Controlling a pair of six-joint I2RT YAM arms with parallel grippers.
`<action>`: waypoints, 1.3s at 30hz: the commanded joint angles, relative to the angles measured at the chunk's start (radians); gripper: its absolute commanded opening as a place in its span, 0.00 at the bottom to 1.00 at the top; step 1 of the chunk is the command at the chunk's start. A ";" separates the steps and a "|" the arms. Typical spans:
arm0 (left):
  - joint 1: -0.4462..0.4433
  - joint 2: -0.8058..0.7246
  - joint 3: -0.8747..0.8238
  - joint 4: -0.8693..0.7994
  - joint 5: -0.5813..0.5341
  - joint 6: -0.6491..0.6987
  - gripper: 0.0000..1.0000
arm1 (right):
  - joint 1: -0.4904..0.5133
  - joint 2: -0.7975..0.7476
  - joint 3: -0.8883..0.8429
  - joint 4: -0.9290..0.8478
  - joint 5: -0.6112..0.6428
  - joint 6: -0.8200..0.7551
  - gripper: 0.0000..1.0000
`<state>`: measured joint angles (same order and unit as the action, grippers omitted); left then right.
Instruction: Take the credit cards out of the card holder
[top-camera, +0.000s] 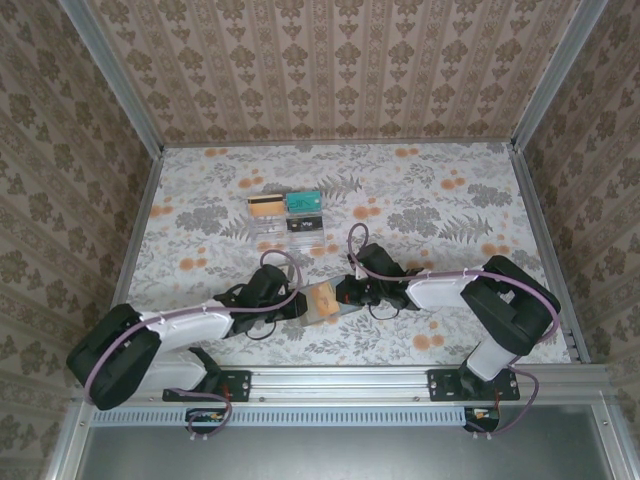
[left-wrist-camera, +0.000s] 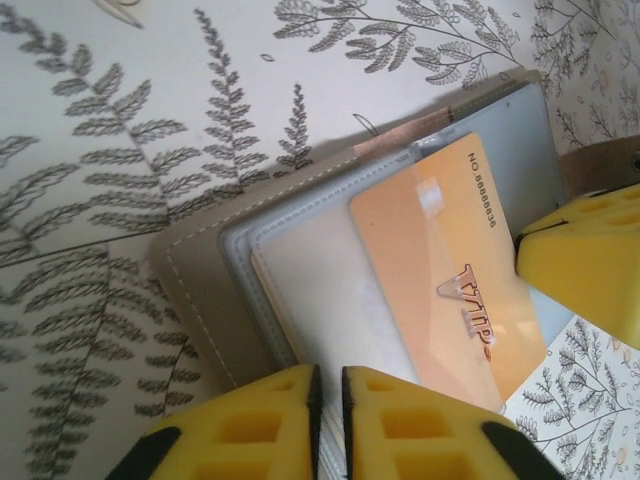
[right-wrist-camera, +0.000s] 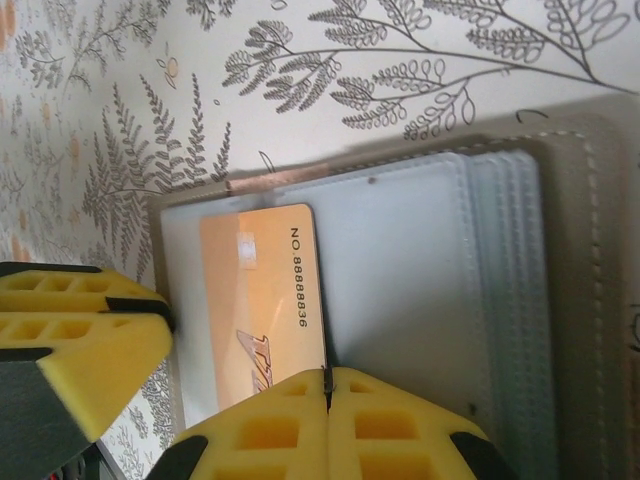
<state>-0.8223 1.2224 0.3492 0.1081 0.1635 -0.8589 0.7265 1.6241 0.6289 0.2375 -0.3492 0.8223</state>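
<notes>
Lying open on the tabletop (top-camera: 450, 200) between the arms, the card holder (left-wrist-camera: 200, 290) is seen with the long edge of its orange card (left-wrist-camera: 450, 280) facing the right fingers (right-wrist-camera: 400, 430), pressed shut at that edge; left fingers (left-wrist-camera: 250, 430) barely parted, grip unclear.

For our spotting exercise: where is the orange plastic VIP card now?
In the top view the orange VIP card lies front-centre, between the left gripper and right gripper, partly inside a clear sleeve of the open grey-brown card holder.
</notes>
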 joint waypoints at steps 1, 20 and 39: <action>-0.012 -0.050 0.037 -0.106 -0.026 0.019 0.18 | 0.000 0.014 -0.012 0.019 -0.014 0.003 0.00; -0.057 0.131 0.077 -0.007 -0.011 0.007 0.08 | 0.005 0.020 -0.007 0.036 -0.030 -0.002 0.17; -0.054 0.093 0.056 -0.049 -0.027 0.020 0.06 | -0.038 -0.018 -0.050 0.022 -0.028 -0.028 0.01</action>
<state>-0.8764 1.3304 0.4271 0.1261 0.1524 -0.8528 0.7143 1.6379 0.6144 0.3115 -0.3943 0.8177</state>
